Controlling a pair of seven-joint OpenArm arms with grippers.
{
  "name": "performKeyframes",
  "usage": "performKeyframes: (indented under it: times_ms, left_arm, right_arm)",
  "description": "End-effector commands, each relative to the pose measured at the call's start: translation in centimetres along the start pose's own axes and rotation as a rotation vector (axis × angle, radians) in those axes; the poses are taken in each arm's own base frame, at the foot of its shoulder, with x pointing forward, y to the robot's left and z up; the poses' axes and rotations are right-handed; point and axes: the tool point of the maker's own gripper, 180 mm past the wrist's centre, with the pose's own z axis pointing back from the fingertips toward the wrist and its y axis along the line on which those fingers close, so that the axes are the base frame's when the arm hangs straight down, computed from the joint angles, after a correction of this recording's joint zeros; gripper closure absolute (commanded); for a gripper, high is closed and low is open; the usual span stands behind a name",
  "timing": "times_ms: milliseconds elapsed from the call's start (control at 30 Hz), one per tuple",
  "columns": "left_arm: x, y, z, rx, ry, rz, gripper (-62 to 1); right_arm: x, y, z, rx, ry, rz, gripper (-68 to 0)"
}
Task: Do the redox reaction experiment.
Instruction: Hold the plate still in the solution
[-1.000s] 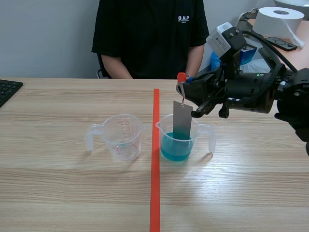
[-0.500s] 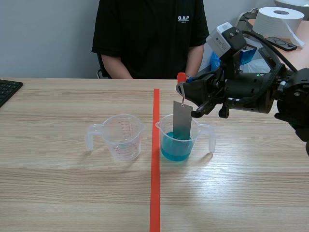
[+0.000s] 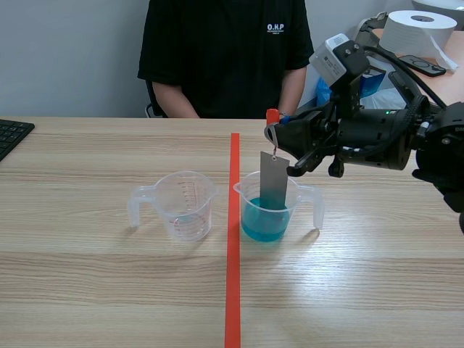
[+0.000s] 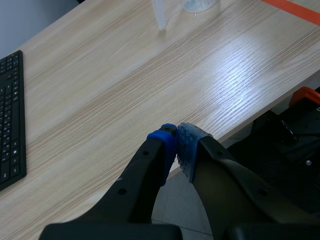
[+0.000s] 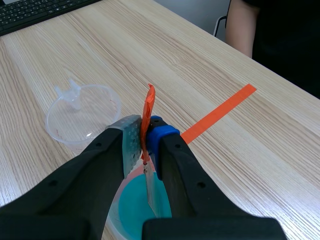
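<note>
A clear measuring cup of blue liquid [image 3: 264,217] stands just right of the red tape line. A grey metal strip [image 3: 274,180] hangs by a small hook from an orange tag [image 3: 272,116], its lower end inside that cup. My right gripper [image 3: 279,134] is shut on the orange tag [image 5: 148,115] above the cup [image 5: 135,210]; the strip [image 5: 151,192] drops below its fingers toward the blue liquid. A second clear cup [image 3: 185,204], almost empty, stands left of the line. My left gripper [image 4: 176,145] is shut on nothing, over the table's near edge.
A person in a black shirt [image 3: 225,51] sits across the table. A keyboard [image 3: 11,134] lies at the far left edge. A paper roll [image 3: 417,29] and clutter sit on a side table at the back right. The red tape line [image 3: 233,239] runs down the middle.
</note>
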Motion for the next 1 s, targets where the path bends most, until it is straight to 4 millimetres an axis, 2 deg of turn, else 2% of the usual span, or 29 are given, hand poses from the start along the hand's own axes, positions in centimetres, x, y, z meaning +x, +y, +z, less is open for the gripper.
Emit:
performKeyframes:
  times_ms: [0, 200, 400, 700, 967]
  left_arm:
    - [0.5, 0.4, 0.0, 0.009, -0.022, -0.008, -3.2]
    - [0.5, 0.4, 0.0, 0.009, -0.022, -0.008, -3.2]
    - [0.5, 0.4, 0.0, 0.009, -0.022, -0.008, -3.2]
    - [0.5, 0.4, 0.0, 0.009, -0.022, -0.008, -3.2]
    - [0.5, 0.4, 0.0, 0.009, -0.022, -0.008, -3.2]
  right_arm:
    - [0.9, -0.2, 0.1, 0.005, -0.018, 0.023, -1.5]
    - [0.9, -0.2, 0.2, 0.003, -0.01, 0.027, -1.5]
    - [1.8, 0.3, 0.3, 0.014, 0.005, 0.064, -1.5]
    - [5.6, 0.6, 1.5, 0.009, -0.036, 0.102, -1.5]
    - [9.5, 2.1, 2.8, 0.026, -0.084, 0.171, -1.5]
